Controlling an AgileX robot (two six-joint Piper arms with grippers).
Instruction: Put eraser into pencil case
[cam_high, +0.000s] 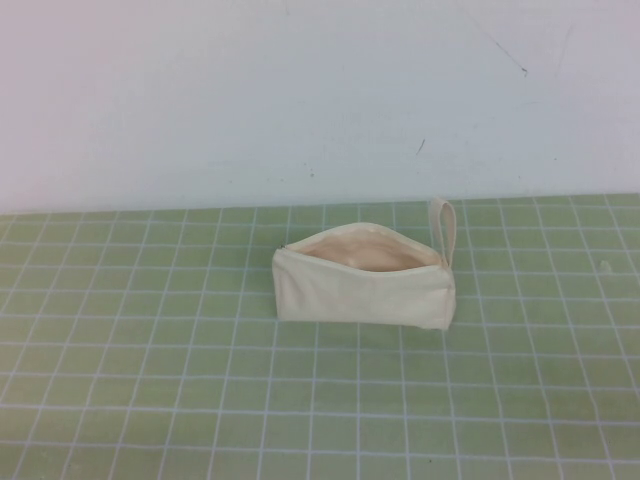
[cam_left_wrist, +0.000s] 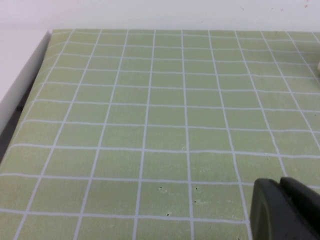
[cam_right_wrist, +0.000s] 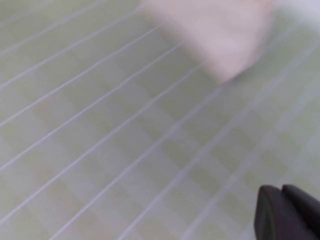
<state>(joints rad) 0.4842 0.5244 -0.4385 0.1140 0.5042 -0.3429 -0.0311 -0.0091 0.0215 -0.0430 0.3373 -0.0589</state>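
Observation:
The pencil case (cam_high: 362, 290) is a cream-white zip pouch standing on the green grid mat (cam_high: 150, 380) in the high view. Its zip is open and shows a pale peach lining (cam_high: 365, 250). A small loop strap (cam_high: 443, 225) stands up at its right end. It shows blurred in the right wrist view (cam_right_wrist: 220, 35). The eraser shows in no view. My left gripper (cam_left_wrist: 280, 182) is shut and empty over bare mat. My right gripper (cam_right_wrist: 281, 189) is shut and empty, apart from the pouch. Neither arm shows in the high view.
A white wall (cam_high: 300, 90) rises behind the mat's far edge. In the left wrist view the mat (cam_left_wrist: 150, 125) ends at a white border (cam_left_wrist: 20, 85) along one side.

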